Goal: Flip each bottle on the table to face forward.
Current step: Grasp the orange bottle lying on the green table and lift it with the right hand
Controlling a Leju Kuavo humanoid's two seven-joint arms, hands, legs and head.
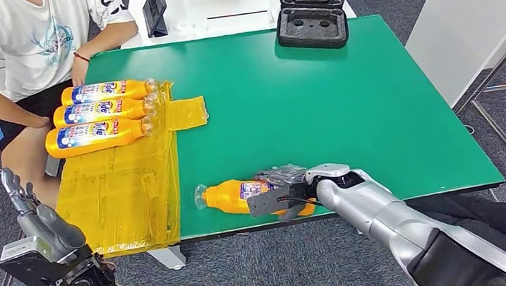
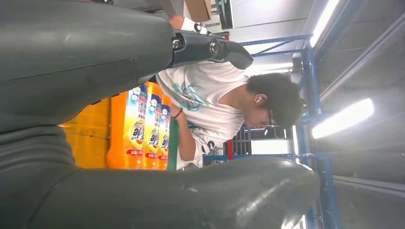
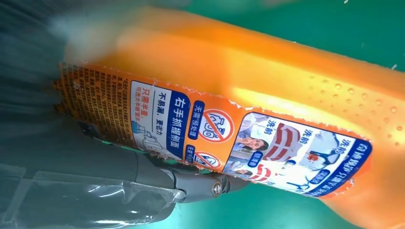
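Bottles of orange plastic lie on the green surface. One bottle lies alone near the front edge, on its side, with the clear cap to the left. The right hand is on its lower half and grasps it, with fingers over the label. In the right wrist view this bottle shows its back label: a blue and orange panel with Chinese writing, where "右手抓握侧面" and "不易漏" can be read, two red round prohibition signs and small pictures of washing. The smaller text on the orange part is too fine to read. A dark finger lies under the label edge.

Three more bottles lie side by side at the far left of the surface, partly on a yellow plastic sheet that hangs over the left edge. Their front labels face up, blue and white with the slanted brand word "Tide". In the left wrist view the same labels show.

The left hand hangs beside the surface, above its level, fingers apart and holding nothing. A person in a white T-shirt with black letters "SE" sits at the far left corner. A black foam case stands open at the far edge.
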